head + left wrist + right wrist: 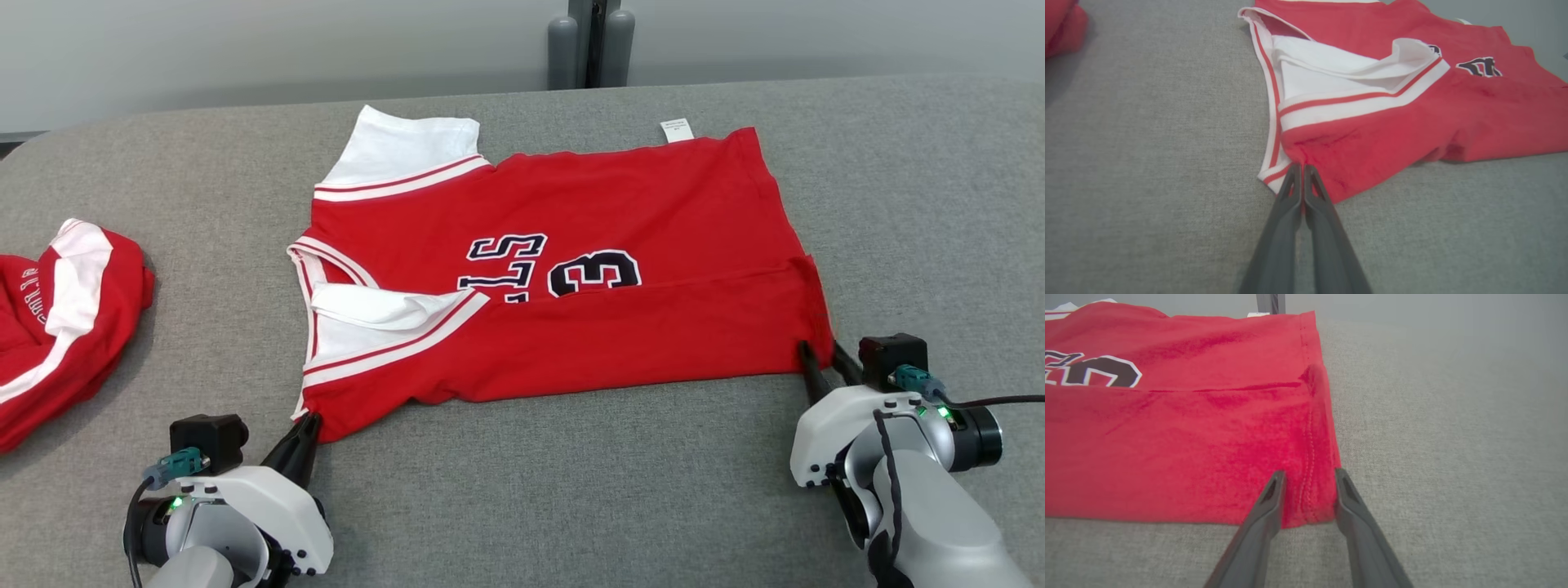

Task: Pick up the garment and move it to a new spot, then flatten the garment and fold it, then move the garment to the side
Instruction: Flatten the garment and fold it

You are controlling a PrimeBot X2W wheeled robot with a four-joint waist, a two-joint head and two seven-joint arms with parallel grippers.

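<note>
1 red jersey (pixel 571 269), 2 pincers at its near edge.
The jersey lies on the grey table (pixel 571 490), near strip folded over. Left pincer (pixel 309 420) is pressed together on the sleeve-side corner. Right pincer (pixel 823 359) has its jaws apart, hem corner between them, unpinched. 1 other red garment (pixel 65 318) sits bundled well to the left pincer's left.

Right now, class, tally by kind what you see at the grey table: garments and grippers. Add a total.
Garments: 2 (spread jersey, bundled red garment)
Grippers: 2 (left gripper, right gripper)
Total: 4
</note>
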